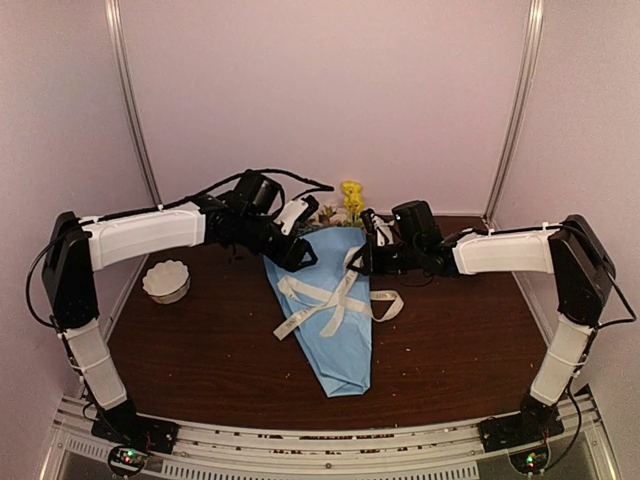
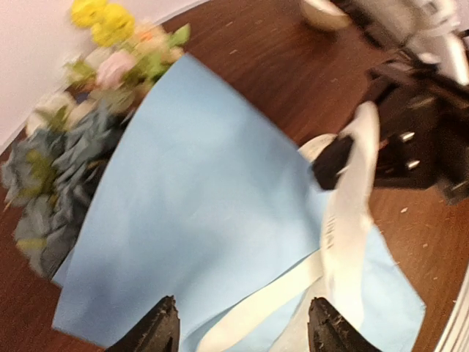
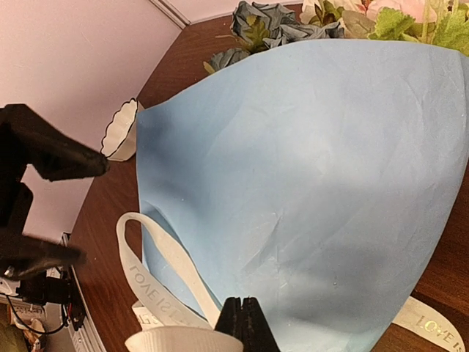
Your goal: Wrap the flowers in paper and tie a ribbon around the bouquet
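The bouquet lies on the table, a light-blue paper (image 1: 335, 340) cone with its tip toward the table's front edge. The flowers (image 1: 351, 197) stick out of the wide far end. The cream ribbon (image 1: 315, 293) crosses over the cone, loose ends trailing to both sides. My left gripper (image 2: 242, 334) is open just above the paper (image 2: 205, 191), and a ribbon (image 2: 344, 220) strand runs beneath its spread fingers without touching them. My right gripper (image 3: 245, 323) is shut on the ribbon (image 3: 157, 253) at the cone's right edge, over the paper (image 3: 308, 183). In the top view the left gripper (image 1: 300, 255) and right gripper (image 1: 362, 258) flank the cone's wide end.
A white scalloped bowl (image 1: 167, 280) stands on the brown table (image 1: 200, 350) to the left of the bouquet, below the left arm. Pale walls close in the table at the back and sides.
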Action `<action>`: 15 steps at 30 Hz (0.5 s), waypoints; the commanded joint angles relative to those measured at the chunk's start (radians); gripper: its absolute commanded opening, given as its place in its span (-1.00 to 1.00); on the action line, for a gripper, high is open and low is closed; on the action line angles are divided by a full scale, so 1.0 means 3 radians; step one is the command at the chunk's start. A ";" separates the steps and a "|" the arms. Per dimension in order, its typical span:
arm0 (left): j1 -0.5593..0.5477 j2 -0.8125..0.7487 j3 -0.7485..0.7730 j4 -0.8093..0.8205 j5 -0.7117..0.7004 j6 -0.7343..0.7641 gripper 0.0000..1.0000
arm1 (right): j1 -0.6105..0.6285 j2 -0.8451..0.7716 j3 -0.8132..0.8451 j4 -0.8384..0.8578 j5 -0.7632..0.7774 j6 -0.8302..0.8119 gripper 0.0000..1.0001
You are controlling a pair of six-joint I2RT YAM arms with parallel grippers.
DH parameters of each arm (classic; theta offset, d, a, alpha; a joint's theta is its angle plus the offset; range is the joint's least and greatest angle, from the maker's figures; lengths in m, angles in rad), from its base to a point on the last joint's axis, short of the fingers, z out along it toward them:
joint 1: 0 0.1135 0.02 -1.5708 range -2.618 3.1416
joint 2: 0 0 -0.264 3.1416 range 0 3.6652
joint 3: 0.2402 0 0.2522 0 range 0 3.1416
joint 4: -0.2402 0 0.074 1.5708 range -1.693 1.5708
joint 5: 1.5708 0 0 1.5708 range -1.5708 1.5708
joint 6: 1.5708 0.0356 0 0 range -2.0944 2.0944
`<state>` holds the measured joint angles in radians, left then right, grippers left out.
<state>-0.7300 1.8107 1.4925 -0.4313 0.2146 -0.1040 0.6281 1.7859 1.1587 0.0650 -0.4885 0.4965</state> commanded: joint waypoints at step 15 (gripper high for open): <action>0.0137 0.0105 -0.0337 -0.0459 -0.0175 0.0036 -0.98 | -0.0031 0.0121 0.0401 -0.0283 0.0109 -0.0119 -1.00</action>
<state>-0.6872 1.8668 1.4113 -0.5800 0.1360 -0.1139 0.6281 1.7924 1.2076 0.0128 -0.4854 0.4889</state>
